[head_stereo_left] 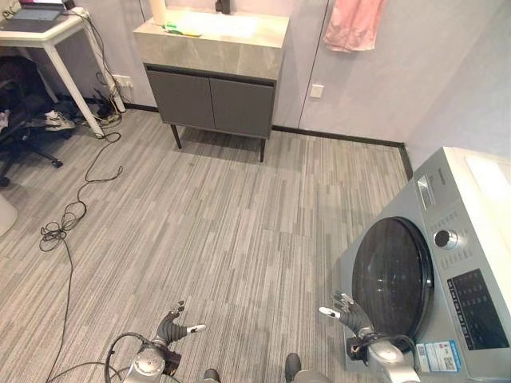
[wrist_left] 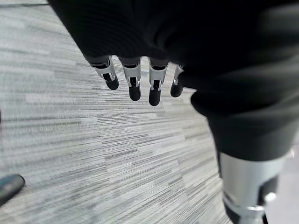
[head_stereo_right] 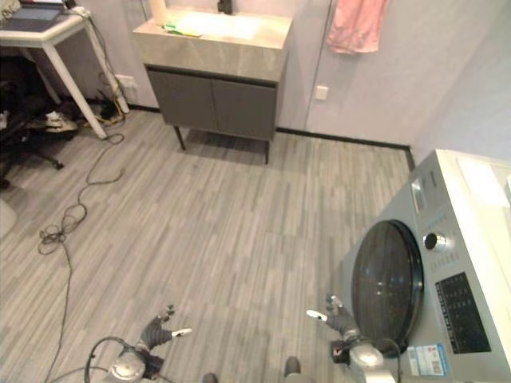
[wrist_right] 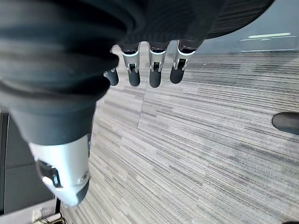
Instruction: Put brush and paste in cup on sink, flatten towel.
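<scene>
Plainly, in the left eye view the work lies well ahead of both hands: the sink cabinet (head_stereo_left: 214, 56) stands against the far wall across the bare floor (head_stereo_left: 207, 231). A small green thing (head_stereo_left: 182, 31), perhaps the brush or paste, lies near the bench top's left edge with its long axis running side to side; it is too small to tell more. A pale upright thing (head_stereo_left: 158, 11) at the back left corner may be the cup. The pink towel (head_stereo_left: 354, 24) hangs on the wall, right of the cabinet. The left hand (head_stereo_left: 171, 329) hangs low by the robot, fingers loosely spread and empty; it is on the side of the green thing.

In the right eye view the right hand (head_stereo_right: 339, 321) hangs beside the washer (head_stereo_right: 431, 271), fingers also relaxed and empty, the towel far ahead of it.

In the left wrist view the fingers (wrist_left: 134, 83) slant down over floor.

In the right wrist view the fingers (wrist_right: 154, 74) slant down too, holding nothing. A walk to the cabinet looks due before any reach.
</scene>
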{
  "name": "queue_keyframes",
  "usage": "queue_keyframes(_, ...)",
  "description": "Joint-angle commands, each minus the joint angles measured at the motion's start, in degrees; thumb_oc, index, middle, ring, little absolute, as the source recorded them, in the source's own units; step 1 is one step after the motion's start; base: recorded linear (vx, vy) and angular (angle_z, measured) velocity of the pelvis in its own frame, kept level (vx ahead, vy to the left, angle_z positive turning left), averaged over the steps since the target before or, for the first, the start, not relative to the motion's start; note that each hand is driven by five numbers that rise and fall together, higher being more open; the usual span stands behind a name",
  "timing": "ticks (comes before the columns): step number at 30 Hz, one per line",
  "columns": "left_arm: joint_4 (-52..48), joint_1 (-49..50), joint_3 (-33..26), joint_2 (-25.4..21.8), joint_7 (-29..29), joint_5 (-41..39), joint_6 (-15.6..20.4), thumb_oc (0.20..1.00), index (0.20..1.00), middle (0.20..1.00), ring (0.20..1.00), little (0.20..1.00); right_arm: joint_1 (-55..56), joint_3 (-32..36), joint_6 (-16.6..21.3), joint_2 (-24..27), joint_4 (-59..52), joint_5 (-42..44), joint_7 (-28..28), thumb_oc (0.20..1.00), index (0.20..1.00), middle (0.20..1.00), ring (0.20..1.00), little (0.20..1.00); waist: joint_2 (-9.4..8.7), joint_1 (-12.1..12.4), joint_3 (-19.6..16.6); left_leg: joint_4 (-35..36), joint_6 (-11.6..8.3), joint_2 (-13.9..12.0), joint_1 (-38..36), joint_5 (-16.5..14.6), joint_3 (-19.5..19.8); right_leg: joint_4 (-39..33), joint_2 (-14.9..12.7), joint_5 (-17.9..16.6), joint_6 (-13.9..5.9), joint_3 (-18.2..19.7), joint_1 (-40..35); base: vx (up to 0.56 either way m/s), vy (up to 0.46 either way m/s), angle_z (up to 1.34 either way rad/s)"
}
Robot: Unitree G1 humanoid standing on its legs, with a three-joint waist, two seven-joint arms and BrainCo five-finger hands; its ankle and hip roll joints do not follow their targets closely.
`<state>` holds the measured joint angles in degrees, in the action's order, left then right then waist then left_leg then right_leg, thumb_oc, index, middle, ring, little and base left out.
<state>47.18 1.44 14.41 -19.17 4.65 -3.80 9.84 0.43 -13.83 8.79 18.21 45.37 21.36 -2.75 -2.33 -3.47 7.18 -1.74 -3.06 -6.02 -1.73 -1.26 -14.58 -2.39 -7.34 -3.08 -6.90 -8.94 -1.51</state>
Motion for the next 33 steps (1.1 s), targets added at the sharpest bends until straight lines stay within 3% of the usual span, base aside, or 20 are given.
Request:
queue_keyframes(1, 2.82, -4.35, 0.53, -0.75, 1.71, -0.58, 1.02, 1.000, 1.000, 1.000, 1.000, 1.000, -3.57, -1.45, 1.84, 0.11, 0.58, 1.10, 0.60, 1.000, 1.000, 1.000, 1.000, 1.000, -1.42, 0.45, 0.10, -7.18, -1.77, -1.48, 3.71, -0.28, 2.31, 7.42, -0.33, 3.62, -0.26, -0.39, 2.30, -0.03, -0.045, 0.18)
queue_keyframes(5, -4.89, -5.78, 3.19, -0.62, 1.83, -2.93, 1.51, 1.000, 1.000, 1.000, 1.000, 1.000, -4.07, -1.62, 2.23, 1.18, -2.88, -0.87, 2.16, 1.000, 1.000, 1.000, 1.000, 1.000, -1.52, 0.15, 4.89, -23.11, -2.32, -3.32, 9.88, -5.71, 4.06, 23.75, -1.18, 9.97, 1.21, -2.47, 7.20, -0.11, -0.056, 0.52)
queue_keyframes(7, -5.73, -5.92, 3.74, -0.90, 2.20, -2.05, 1.73, 1.000, 1.000, 1.000, 1.000, 1.000, -3.78, -1.27, 2.24, 0.91, -3.05, -1.00, 2.73, 1.000, 1.000, 1.000, 1.000, 1.000, -1.39, -0.18, 5.53, -27.44, -2.56, -4.81, 11.88, -8.60, 3.77, 28.66, -1.88, 12.43, 1.28, -2.89, 9.36, -0.05, -0.017, 0.33)
queue_keyframes(10, -5.94, -6.05, 3.82, -1.15, 3.90, -0.82, 1.81, 1.000, 1.000, 1.000, 1.000, 1.000, -4.60, -1.59, 2.18, -0.02, -1.06, -0.58, 4.06, 1.000, 1.000, 1.000, 1.000, 1.000, -1.40, 0.07, 5.53, -32.16, -2.17, -6.30, 13.11, -11.53, 2.88, 32.84, -2.47, 14.59, 1.52, -2.23, 10.99, 0.03, 0.004, 0.02)
queue_keyframes(13, -5.77, -5.87, 4.02, -1.20, 4.19, -0.58, 1.75, 1.000, 1.000, 1.000, 1.000, 1.000, -4.65, -1.85, 2.24, -0.82, 0.09, 0.72, 4.07, 1.000, 1.000, 1.000, 1.000, 1.000, -1.52, 0.28, 5.66, -32.01, -1.88, -6.10, 12.51, -11.59, 2.43, 32.29, -2.74, 13.93, 1.28, -1.97, 10.65, 0.04, 0.035, -0.21)
queue_keyframes(22, -5.76, -4.89, 5.98, -3.19, 2.47, 2.43, 2.13, 1.000, 1.000, 1.000, 1.000, 1.000, -5.01, -2.69, 2.38, -0.45, 1.40, -0.11, 4.11, 1.000, 1.000, 1.000, 1.000, 1.000, -1.19, 0.54, 5.55, -26.17, -1.48, -3.64, 11.25, -8.71, 0.51, 21.25, -3.75, 8.14, -0.71, -2.01, 7.61, 0.04, 0.099, -0.06)
queue_keyframes(24, -6.09, -4.64, 6.03, -3.22, 3.00, 3.51, 2.19, 1.000, 1.000, 1.000, 1.000, 1.000, -6.04, -2.27, 2.20, -0.41, 2.16, -0.22, 4.78, 1.000, 1.000, 1.000, 1.000, 1.000, -0.20, 1.01, 5.49, -23.38, -0.19, -0.90, 9.94, -9.05, 0.15, 18.24, -5.06, 5.80, -2.30, -0.04, 6.40, 0.14, 0.342, -0.01)
queue_keyframes(26, -6.59, -4.55, 5.92, -3.37, 3.73, 4.32, 2.09, 1.000, 1.000, 1.000, 1.000, 1.000, -6.13, -2.85, 2.17, 0.31, 1.65, -5.18, 6.19, 1.000, 1.000, 1.000, 1.000, 1.000, 0.04, 1.14, 5.57, -21.50, 1.73, 1.36, 8.92, -10.10, 0.04, 20.59, -6.53, 3.35, -3.25, 1.11, 7.48, 0.13, 0.329, -0.01)
queue_keyframes(27, -7.72, -4.07, 5.37, -4.20, 3.87, 6.23, 2.24, 1.000, 1.000, 1.000, 1.000, 1.000, -6.52, -6.34, 1.62, 3.40, -3.91, -18.06, 8.16, 1.000, 1.000, 1.000, 1.000, 1.000, 0.19, 1.04, 6.20, -19.32, 3.86, 3.82, 7.36, -10.75, 0.19, 26.23, -8.17, -2.32, -3.35, 3.16, 10.18, 0.13, 0.362, 0.04)
queue_keyframes(28, -8.42, -3.61, 4.62, -4.92, 3.99, 6.21, 2.16, 1.000, 1.000, 1.000, 1.000, 1.000, -5.98, -6.90, 1.90, 4.27, -8.07, -17.08, 7.08, 1.000, 1.000, 1.000, 1.000, 1.000, 0.40, 0.19, 7.25, -17.58, 4.91, 4.49, 6.41, -10.26, -0.01, 30.83, -8.10, -4.74, -3.02, 4.50, 12.70, 0.17, 0.402, 0.13)
queue_keyframes(29, -8.20, -3.87, 4.63, -5.47, 3.67, 6.44, 2.10, 1.000, 1.000, 1.000, 1.000, 1.000, -5.37, -6.88, 2.00, 4.03, -8.95, -14.90, 6.32, 1.000, 1.000, 1.000, 1.000, 1.000, 1.04, -0.73, 8.35, -15.38, 5.35, 4.72, 5.20, -9.67, 0.08, 34.93, -5.54, -3.60, -2.80, 6.03, 16.87, 0.24, 0.311, 0.07)
queue_keyframes(30, -4.97, -5.28, 5.10, -5.15, 4.05, 7.62, 1.91, 1.000, 1.000, 1.000, 1.000, 1.000, -5.54, -7.94, 1.95, 3.60, -9.80, -14.96, 5.61, 1.000, 1.000, 1.000, 1.000, 1.000, 0.94, -2.14, 8.49, -11.36, 5.52, 6.35, 3.21, -9.24, 0.63, 32.69, -0.61, -1.69, -2.39, 6.82, 20.75, 0.41, 0.224, -0.14)
queue_keyframes(31, -4.22, -6.30, 4.47, -4.56, 4.77, 6.50, 1.61, 1.000, 1.000, 1.000, 1.000, 1.000, -6.17, -8.45, 1.88, 3.77, -11.10, -14.43, 5.94, 1.000, 1.000, 1.000, 1.000, 1.000, 0.69, -3.06, 8.56, -9.00, 5.39, 7.20, 1.22, -10.26, -0.15, 25.11, -2.46, -2.28, -2.31, 3.01, 22.47, 0.47, 0.098, -0.33)
queue_keyframes(33, -3.12, -7.36, 4.02, -3.76, 4.70, 5.53, 1.66, 1.000, 1.000, 1.000, 1.000, 1.000, -6.24, -8.76, 1.96, 4.31, -11.03, -14.42, 5.90, 1.000, 1.000, 1.000, 1.000, 1.000, 0.30, -5.11, 8.81, -8.94, 4.78, 8.63, -1.41, -12.18, 1.61, 13.85, -0.76, -4.46, -2.73, 4.57, 24.61, 0.60, -0.057, 0.43)
